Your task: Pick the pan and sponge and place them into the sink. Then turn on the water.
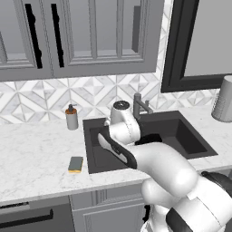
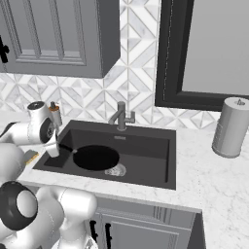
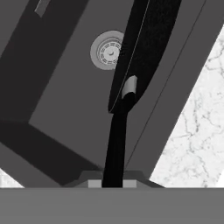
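- The round, shallow black frying pan (image 2: 95,157) is down inside the large rectangular dark grey sink (image 2: 146,146), seen whole from the right base view, its rim just beside the round silver drain (image 2: 115,170).
- In the left base view the white arm covers most of the pan; only a dark sliver (image 1: 148,138) shows behind the elbow.
- The hand view looks along the pan's long thin black handle (image 3: 115,148), which runs up from between the two finger tips of the claw (image 3: 113,183). The claw is pinched together on this handle.
- In that same view the pan bowl (image 3: 151,43) appears edge-on and tilted, with the drain (image 3: 107,50) beside it on the sink floor.
- The small yellow sponge with a dark green scrub layer (image 1: 75,164) lies on the white marble table (image 1: 36,154), left of the sink and apart from it. The right base view shows just a yellow corner of it (image 2: 31,157) past the arm.
- The grey metal faucet (image 2: 121,116) stands at the back rim of the sink.
- A grey soap dispenser bottle (image 1: 71,117) stands by the tiled wall, left of the sink.
- A grey cylinder (image 2: 230,127) stands on the table right of the sink.
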Available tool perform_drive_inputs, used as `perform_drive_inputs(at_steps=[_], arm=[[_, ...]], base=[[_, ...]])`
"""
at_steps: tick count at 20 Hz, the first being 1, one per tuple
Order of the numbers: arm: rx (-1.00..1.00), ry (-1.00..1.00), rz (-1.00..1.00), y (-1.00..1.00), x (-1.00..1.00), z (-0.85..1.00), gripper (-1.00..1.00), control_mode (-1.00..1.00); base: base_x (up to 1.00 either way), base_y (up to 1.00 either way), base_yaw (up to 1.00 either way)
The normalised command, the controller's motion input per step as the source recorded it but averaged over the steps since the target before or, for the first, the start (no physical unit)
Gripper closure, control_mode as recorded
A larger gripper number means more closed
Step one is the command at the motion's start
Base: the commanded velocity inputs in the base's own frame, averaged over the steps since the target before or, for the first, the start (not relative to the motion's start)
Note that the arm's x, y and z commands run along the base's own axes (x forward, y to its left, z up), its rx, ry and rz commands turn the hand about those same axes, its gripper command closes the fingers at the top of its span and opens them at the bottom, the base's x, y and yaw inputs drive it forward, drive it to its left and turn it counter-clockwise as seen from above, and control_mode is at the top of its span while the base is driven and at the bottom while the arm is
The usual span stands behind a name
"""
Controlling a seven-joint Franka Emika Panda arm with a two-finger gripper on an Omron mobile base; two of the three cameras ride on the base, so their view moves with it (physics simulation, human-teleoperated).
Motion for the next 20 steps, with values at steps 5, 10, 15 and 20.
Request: perform_drive_inputs(at_steps=[5, 10, 15, 20], arm=[[0.01, 0.06, -0.28, -0.02, 0.19, -0.11, 1.00, -1.00], [0.02, 0.00, -0.28, -0.01, 0.24, -0.14, 1.00, -1.00], [0.04, -0.01, -0.20, -0.16, 0.35, -0.08, 1.00, -1.00], [0.04, -0.05, -0.08, -0.28, 0.34, 0.00, 1.00, -1.00]], base=[[0.00, 0.00, 0.00], [0.00, 0.00, 0.00], [0.00, 0.00, 0.00], [0.00, 0.00, 0.00]])
